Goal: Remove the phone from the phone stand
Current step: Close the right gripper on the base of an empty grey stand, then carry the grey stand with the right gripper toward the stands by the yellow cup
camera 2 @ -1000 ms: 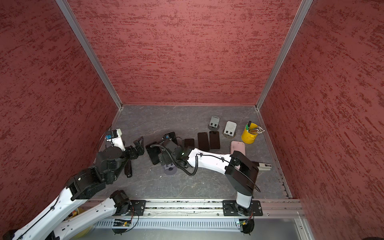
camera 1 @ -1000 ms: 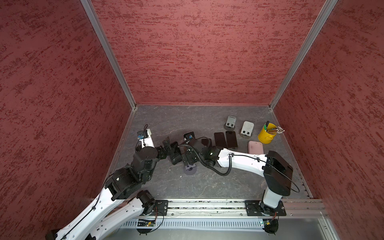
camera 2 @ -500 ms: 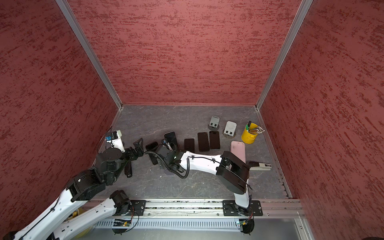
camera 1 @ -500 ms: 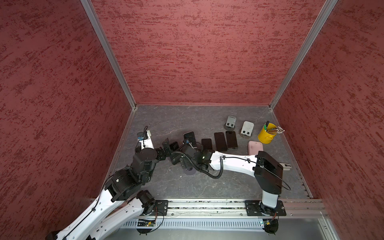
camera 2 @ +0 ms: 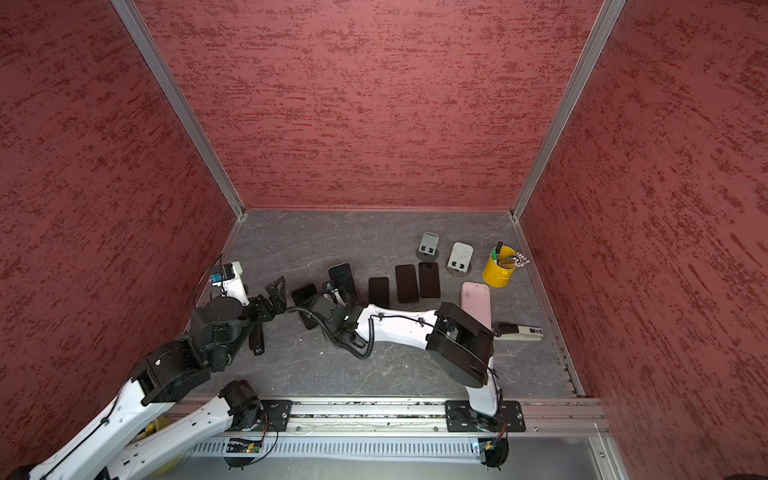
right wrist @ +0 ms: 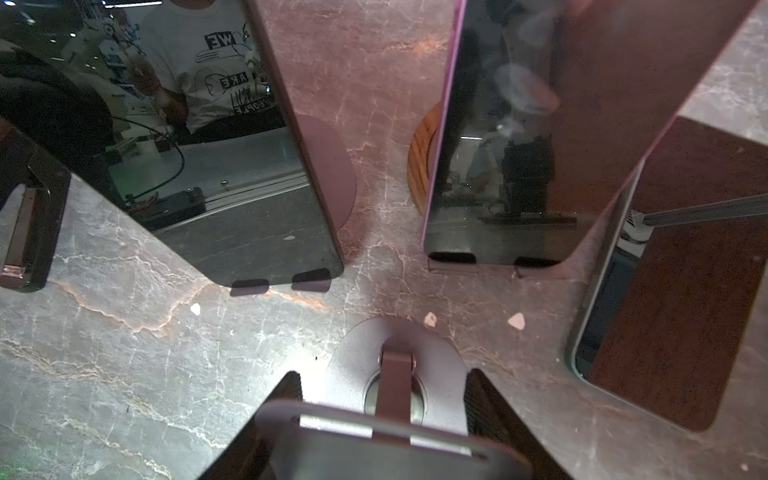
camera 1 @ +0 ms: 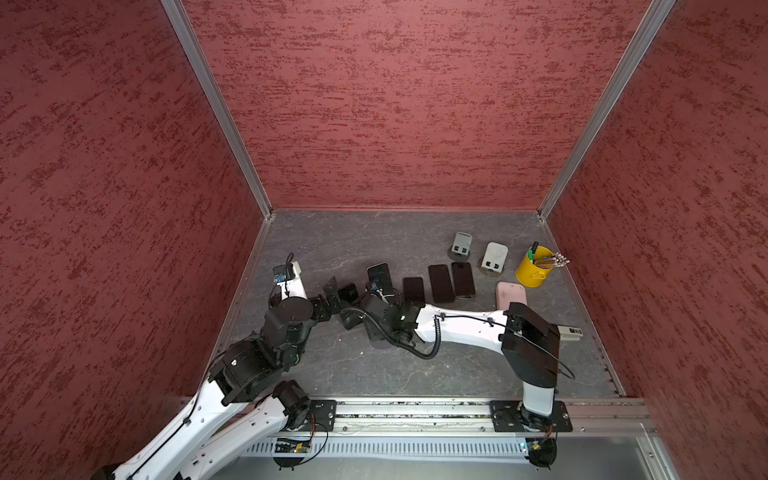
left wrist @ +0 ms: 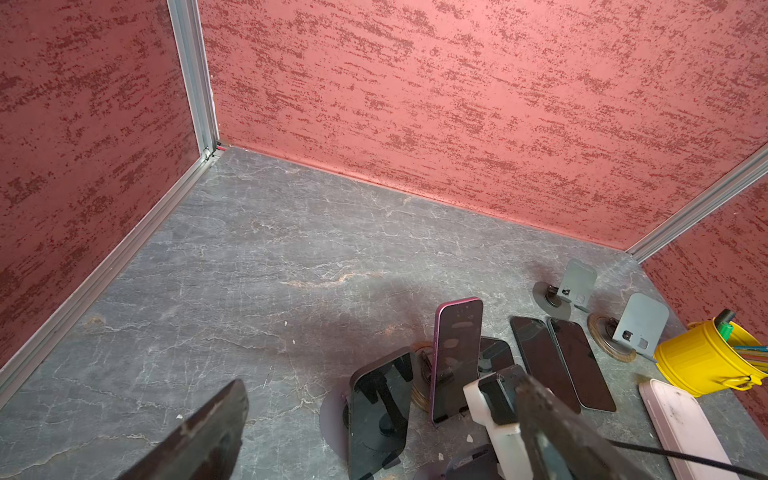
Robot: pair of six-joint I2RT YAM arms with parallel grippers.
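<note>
In the right wrist view my right gripper (right wrist: 382, 378) is shut on the grey back plate of a phone stand (right wrist: 374, 457), its fingers (right wrist: 291, 386) pressed to the plate's two side edges. The stand (right wrist: 440, 365) has a round grey base and a hinge arm. In both top views the right gripper (camera 1: 370, 309) (camera 2: 328, 309) hides that plate. My left gripper (left wrist: 374, 436) is open, just left of a dark phone (left wrist: 378, 407) (camera 1: 348, 293) standing on a purple-based stand. Nothing lies between its fingers (left wrist: 208, 436).
A purple-edged phone (camera 1: 379, 276) stands on a wooden-based stand. Three phones (camera 1: 440, 283) lie flat to its right. Beyond are two bare stands (camera 1: 461, 243) (camera 1: 494, 257), a yellow pen bucket (camera 1: 534, 270), a pink phone (camera 1: 511, 293) and a stapler (camera 2: 519, 331).
My right arm has swung left and its gripper has closed from wide open onto the stand's plate. A flat phone it covered now shows. The left arm has not moved.
</note>
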